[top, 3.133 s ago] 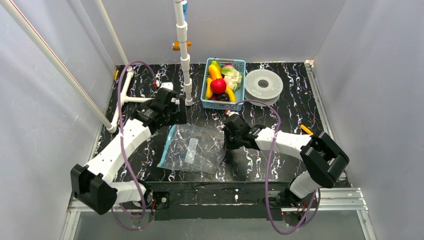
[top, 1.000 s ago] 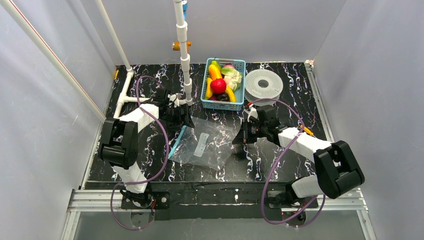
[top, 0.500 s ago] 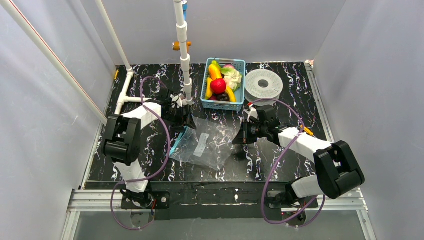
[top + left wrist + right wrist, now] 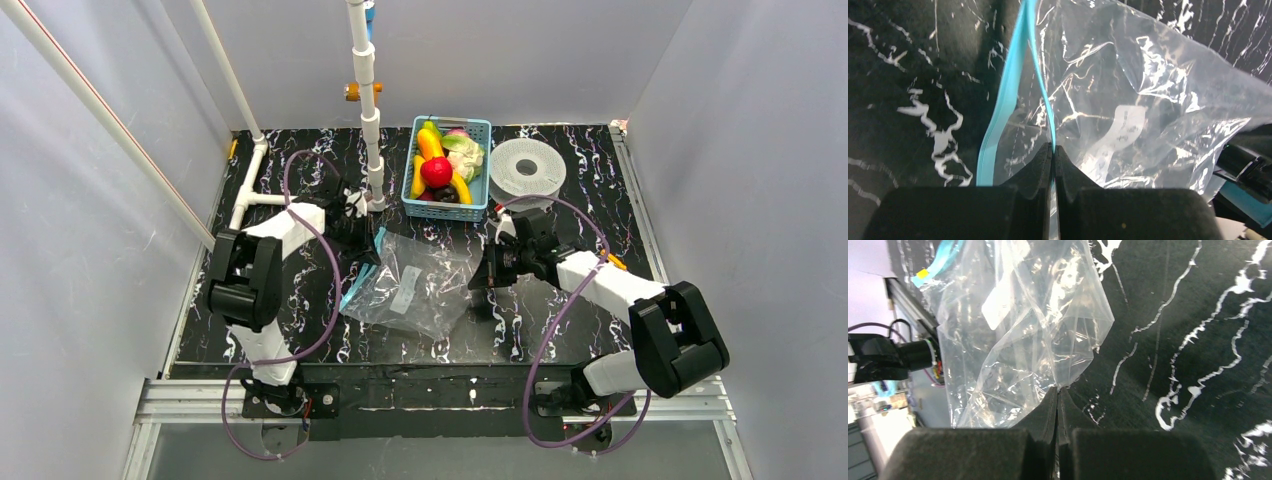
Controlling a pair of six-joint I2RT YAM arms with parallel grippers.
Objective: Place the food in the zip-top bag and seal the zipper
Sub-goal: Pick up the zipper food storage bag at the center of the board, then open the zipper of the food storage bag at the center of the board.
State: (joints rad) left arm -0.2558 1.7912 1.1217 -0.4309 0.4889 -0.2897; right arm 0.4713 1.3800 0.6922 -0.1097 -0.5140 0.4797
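The clear zip-top bag (image 4: 410, 287) lies crinkled on the black marbled table between the two arms. Its pale-blue zipper (image 4: 998, 115) runs along the left edge, with the two strips parted. My left gripper (image 4: 1053, 146) is shut on the right-hand zipper strip (image 4: 1046, 102). My right gripper (image 4: 1058, 388) is shut on the bag's opposite edge (image 4: 1075, 365). The food sits in the light-blue basket (image 4: 478, 125) at the back: a red apple (image 4: 436, 172), yellow banana (image 4: 430, 143), cauliflower (image 4: 466, 155) and a dark eggplant (image 4: 445, 194).
A white pipe post (image 4: 368, 120) stands just left of the basket, close to my left gripper (image 4: 372, 243). A white perforated disc (image 4: 527, 168) lies right of the basket. White walls close in three sides.
My left gripper has closed on the zipper strip. The right gripper has stayed shut on the bag's far edge. The bag has shifted slightly back.
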